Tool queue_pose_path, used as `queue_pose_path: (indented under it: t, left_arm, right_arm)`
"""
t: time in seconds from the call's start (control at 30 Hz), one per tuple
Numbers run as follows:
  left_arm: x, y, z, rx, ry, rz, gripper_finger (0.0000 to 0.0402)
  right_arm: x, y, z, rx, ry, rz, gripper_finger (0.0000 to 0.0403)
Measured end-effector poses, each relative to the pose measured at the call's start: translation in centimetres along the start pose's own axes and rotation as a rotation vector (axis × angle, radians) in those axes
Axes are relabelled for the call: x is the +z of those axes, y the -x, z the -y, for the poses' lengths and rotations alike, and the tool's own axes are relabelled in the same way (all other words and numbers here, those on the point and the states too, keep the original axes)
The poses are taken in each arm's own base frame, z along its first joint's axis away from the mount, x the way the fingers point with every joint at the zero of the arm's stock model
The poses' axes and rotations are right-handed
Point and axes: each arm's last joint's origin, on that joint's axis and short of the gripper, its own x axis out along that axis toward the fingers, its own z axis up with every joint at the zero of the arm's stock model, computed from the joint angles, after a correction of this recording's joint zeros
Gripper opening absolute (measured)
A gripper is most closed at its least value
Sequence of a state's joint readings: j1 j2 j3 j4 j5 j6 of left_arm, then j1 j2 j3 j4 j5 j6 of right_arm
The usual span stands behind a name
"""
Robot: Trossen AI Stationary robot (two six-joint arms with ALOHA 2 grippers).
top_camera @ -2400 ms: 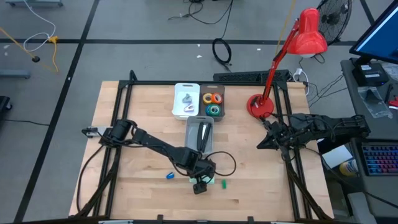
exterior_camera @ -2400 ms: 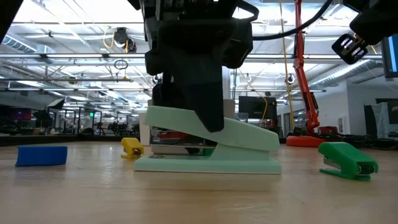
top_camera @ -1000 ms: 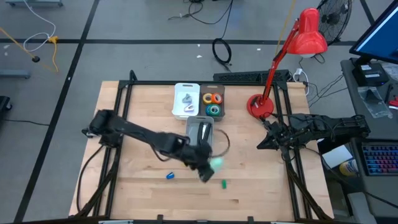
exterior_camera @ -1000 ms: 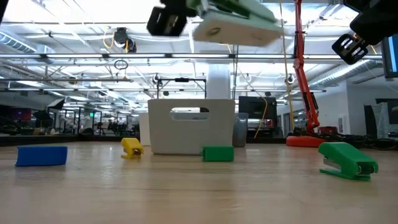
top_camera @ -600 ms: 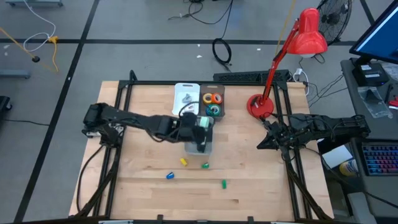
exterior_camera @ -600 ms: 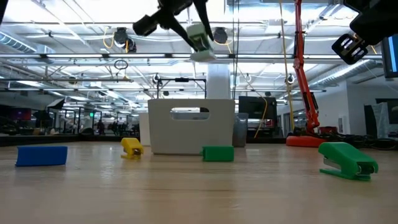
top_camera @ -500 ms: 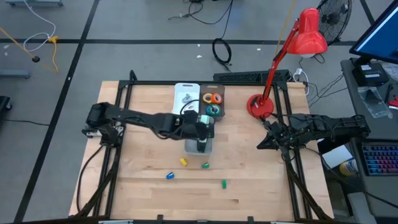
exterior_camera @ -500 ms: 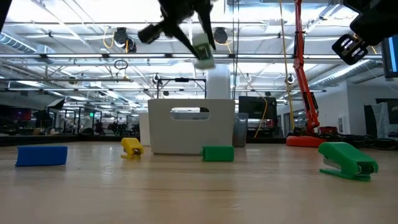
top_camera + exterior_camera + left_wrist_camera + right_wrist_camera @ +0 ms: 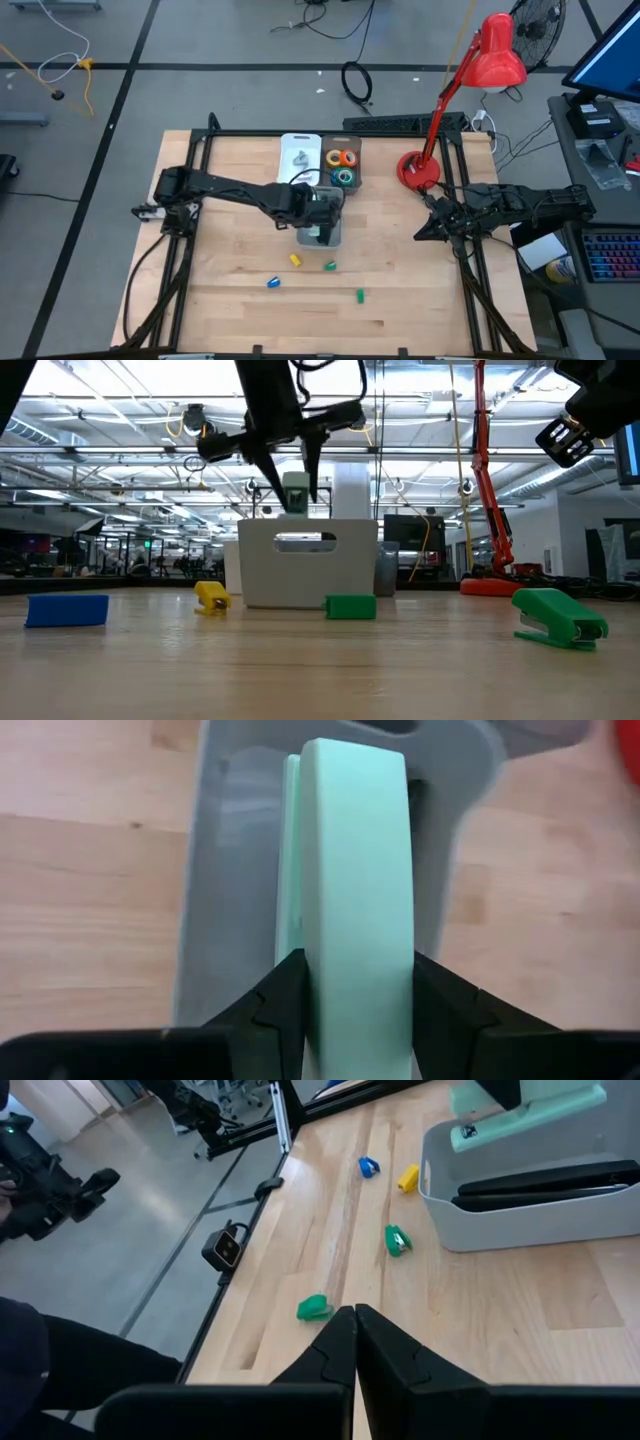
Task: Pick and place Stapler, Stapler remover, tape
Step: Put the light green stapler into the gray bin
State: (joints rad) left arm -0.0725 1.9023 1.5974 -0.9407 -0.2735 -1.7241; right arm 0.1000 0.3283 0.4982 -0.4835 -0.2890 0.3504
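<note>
Stapler [image 9: 355, 890], rigid and likely hefty, sat clamped mid-body between the left gripper [image 9: 350, 1010] fingers above the grey bin [image 9: 205, 870].

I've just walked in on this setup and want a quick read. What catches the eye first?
The left gripper draws the eye first: it holds a mint-green stapler nose-down over the grey bin at the table's middle, where a black stapler already lies. Next comes the red desk lamp at the far right corner, beside the waiting right gripper. Small coloured staplers dot the near wood.
</note>
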Motion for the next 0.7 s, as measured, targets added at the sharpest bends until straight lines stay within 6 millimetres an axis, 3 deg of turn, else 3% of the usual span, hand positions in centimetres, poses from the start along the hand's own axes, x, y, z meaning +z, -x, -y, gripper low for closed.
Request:
queue_pose_path:
  t: [0.3,0.7]
  left_arm:
    - [1.1,-2.6,0.2,0.062,0.016,0.009,0.0132]
    - [3.0,-3.2,0.3,0.082,-0.023,-0.047,0.0132]
  right_arm:
    - [0.0,0.0,0.0,0.0,-0.002,-0.001,0.0]
    - [0.0,0.0,0.0,0.001,-0.003,-0.001,0.0]
